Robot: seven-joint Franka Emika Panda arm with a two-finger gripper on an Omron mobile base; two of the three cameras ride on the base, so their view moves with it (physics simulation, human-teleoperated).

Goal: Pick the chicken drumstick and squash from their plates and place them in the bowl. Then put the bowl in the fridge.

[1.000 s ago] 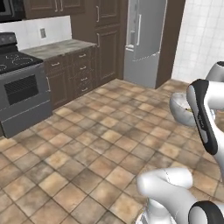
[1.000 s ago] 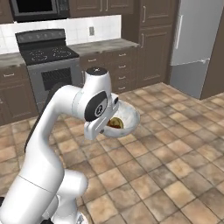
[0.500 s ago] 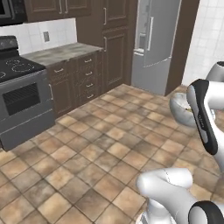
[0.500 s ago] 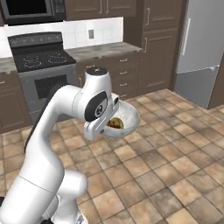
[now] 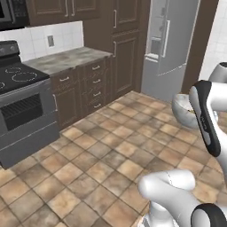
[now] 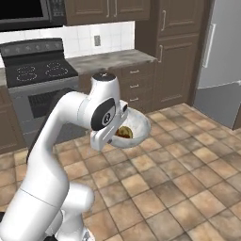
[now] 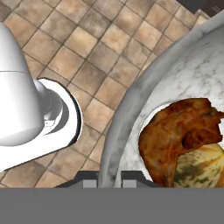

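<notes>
My gripper is shut on the rim of the off-white marbled bowl, carrying it in the air above the tiled floor. Inside the bowl lies the reddish-brown chicken drumstick, resting on the pale yellow-green squash. From the right base view the bowl hangs just in front of the hand, with the drumstick showing inside. In the left base view the bowl peeks out behind the forearm. The fridge stands ahead with its upper grey door open. The plates are out of view.
A black stove stands to the left. Beside it is a stone counter over brown drawers, then tall brown cabinets next to the fridge. Open tiled floor lies between me and them.
The whole picture has shifted: the base has driven on, so stove, cabinets and fridge look nearer. The bowl stays in the grip in the same pose.
</notes>
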